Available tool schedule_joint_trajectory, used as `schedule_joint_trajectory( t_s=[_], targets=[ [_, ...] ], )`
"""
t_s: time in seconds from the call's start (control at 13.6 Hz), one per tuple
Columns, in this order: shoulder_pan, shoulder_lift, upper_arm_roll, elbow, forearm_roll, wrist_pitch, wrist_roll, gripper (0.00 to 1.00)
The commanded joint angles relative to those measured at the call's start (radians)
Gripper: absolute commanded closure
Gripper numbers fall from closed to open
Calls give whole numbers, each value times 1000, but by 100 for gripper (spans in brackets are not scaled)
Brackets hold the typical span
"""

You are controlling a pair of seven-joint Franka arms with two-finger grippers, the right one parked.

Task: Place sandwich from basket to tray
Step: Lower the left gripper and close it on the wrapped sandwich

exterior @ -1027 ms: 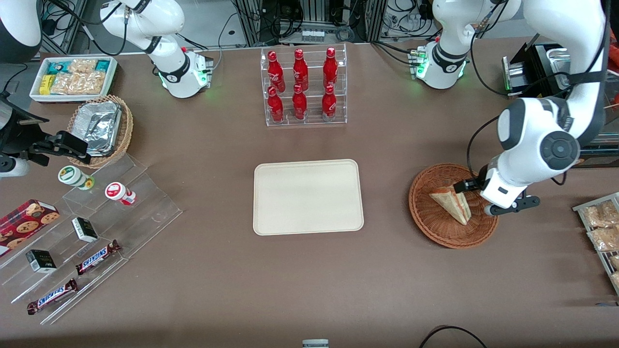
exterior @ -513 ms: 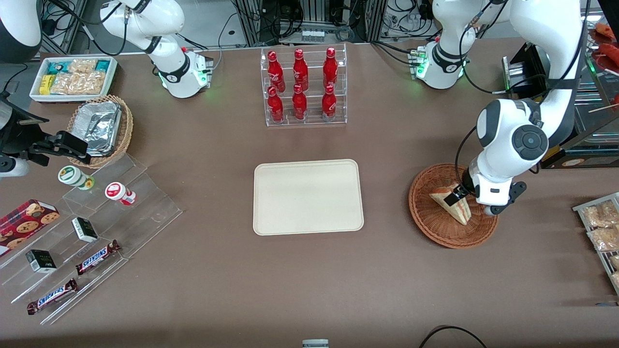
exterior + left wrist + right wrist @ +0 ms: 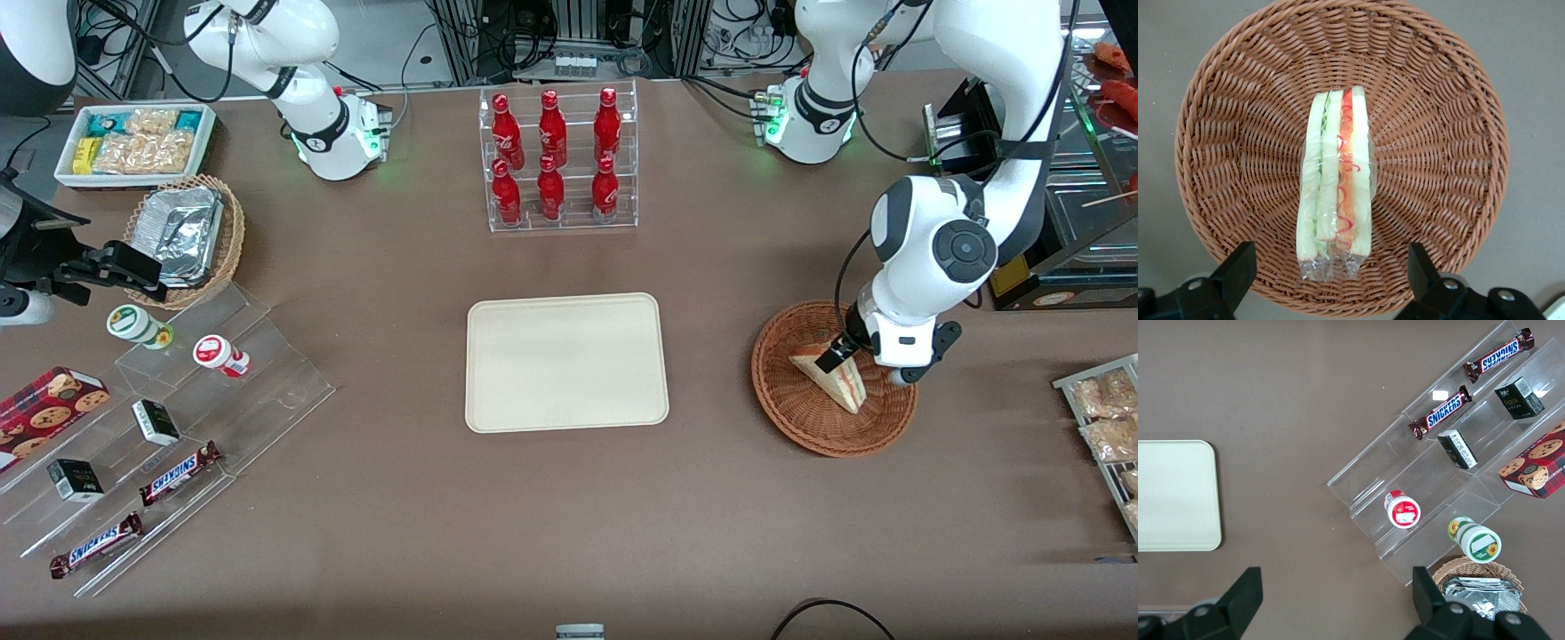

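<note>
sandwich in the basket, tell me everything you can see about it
The sandwich is a triangular wedge in clear wrap, with pale bread slices and green and red-orange filling showing along its cut edge. It rests on the woven floor of the reddish-brown wicker basket, roughly in the middle, touching only the basket. The tool hovers above it, open, its fingers straddling the wedge without contact. In the front view it lies toward the working arm's end of the table from the cream tray.

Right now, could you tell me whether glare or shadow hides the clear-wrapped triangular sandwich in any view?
Left wrist view: lighting is even, the clear-wrapped triangular sandwich in the round reddish-brown wicker basket is sharp, with faint sheen on the wrap; the open gripper hovers above it. Front view: the arm partly covers the sandwich; no glare.
</note>
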Motion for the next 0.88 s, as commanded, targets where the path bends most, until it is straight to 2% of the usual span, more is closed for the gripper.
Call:
schedule_joint_trajectory(
  t_s=[0.0,0.44,0.51,0.59,0.66,0.81],
  targets=[
    [-8,11,5,-19,8,40,-25,0],
    [-8,97,7,-19,10,120,-23,0],
    [-8,104,8,-17,10,122,-23,3],
    [-8,103,8,-19,10,120,-22,20],
    [-8,100,8,-19,10,119,-20,52],
    [-8,97,10,-17,10,111,-10,96]
  ],
)
